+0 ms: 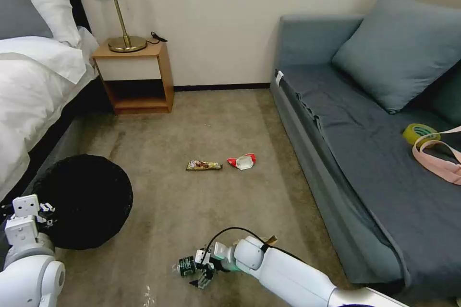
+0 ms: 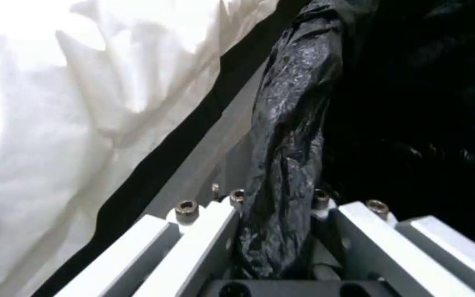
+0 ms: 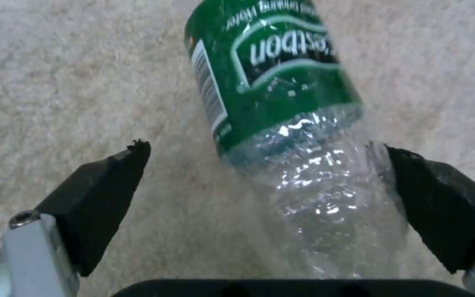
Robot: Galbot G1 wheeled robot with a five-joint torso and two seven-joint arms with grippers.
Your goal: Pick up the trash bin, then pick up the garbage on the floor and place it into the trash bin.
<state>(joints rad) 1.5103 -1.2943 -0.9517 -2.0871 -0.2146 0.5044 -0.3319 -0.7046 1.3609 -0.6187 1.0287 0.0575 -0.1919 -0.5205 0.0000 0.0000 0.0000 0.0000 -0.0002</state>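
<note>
Gripping the liner-covered rim of the bin [image 1: 84, 199] beside the bed [image 1: 29, 105]: left end effector [image 1: 45, 211], fingers [image 2: 204, 231] clamped on the crinkled black rim. Reaching low over the carpet: right end effector [image 1: 204, 276], pads [image 3: 105, 194] spread apart around the clear lower part of the bottle [image 3: 281, 103], one pad touching it, the other well apart. Lying farther out on the carpet, near each other: brownish wrapper [image 1: 204, 165] and red-and-white packet [image 1: 241, 161], between the bed and the sofa [image 1: 365, 120].

Sofa [image 1: 365, 153], nightstand [image 1: 137, 76], lamp [image 1: 120, 9], bed [image 1: 33, 81]
</note>
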